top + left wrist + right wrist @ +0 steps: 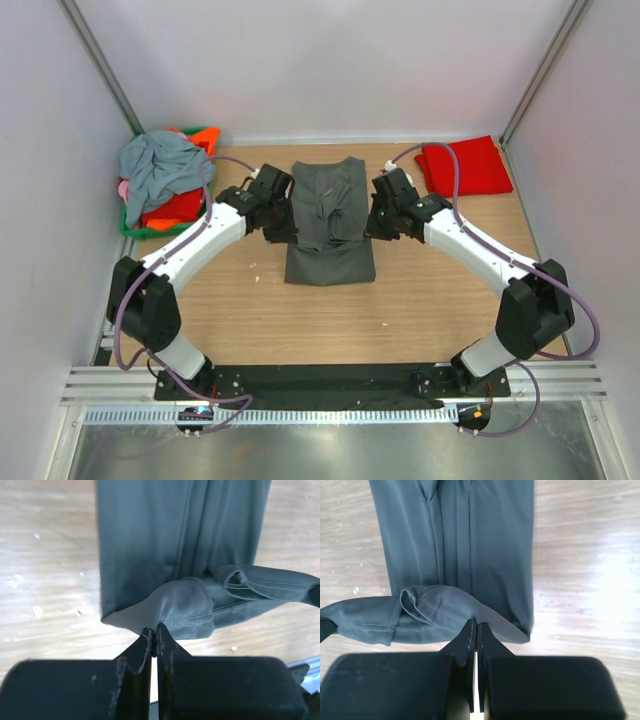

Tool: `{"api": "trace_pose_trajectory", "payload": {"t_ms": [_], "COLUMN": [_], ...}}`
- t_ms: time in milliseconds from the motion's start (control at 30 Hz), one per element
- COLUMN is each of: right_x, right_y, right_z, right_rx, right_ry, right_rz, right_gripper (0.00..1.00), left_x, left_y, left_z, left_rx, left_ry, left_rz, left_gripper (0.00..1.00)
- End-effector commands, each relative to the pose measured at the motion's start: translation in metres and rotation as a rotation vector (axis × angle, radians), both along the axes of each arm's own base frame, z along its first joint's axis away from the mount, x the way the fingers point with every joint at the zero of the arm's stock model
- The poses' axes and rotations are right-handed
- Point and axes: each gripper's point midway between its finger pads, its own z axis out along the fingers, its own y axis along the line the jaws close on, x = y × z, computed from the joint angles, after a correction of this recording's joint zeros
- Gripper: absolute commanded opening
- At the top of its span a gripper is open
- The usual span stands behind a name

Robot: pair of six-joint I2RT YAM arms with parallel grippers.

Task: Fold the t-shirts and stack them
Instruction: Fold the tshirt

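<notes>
Light in the top view is bright, even and diffuse from above. The white walls [320,60] are close to washed out, and the arms [195,245] throw only soft, faint shadows on the bench [420,300]. That view is sharp throughout, though the corner posts [98,62] lean outward toward the upper corners. In the right wrist view a broad patch of glare bleaches the wood grain at the right. The left wrist view shows a milder pale sheen on the wood along its left side. In both, the charcoal t-shirt [145,540] has a soft sheen and crisp hem stitching. The black jaws close to the lens are dark, nearly featureless and slightly soft.
</notes>
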Motion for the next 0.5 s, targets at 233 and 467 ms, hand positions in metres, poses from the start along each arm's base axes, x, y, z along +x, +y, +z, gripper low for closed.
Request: {"api": "trace_pose_trajectory", "payload": {"t_ms": [233, 467], "right_x": [0.044, 0.062], "right_y": [-0.002, -0.004], "right_z": [-0.006, -0.024], "right_rx": [0.000, -0.008], "right_ry": [-0.014, 0.024], "right_rz": [0.022, 0.030], "right_gripper": [0.01, 0.01], "left_x": [0.041, 0.063], "left_y": [0.005, 0.002], "left_z": [-0.017, -0.033], "left_rx": [0.007, 0.013], "left_ry": [0.061, 0.093], "left_rz": [-0.038, -0.035], "left_gripper": [0.01, 0.01]}}
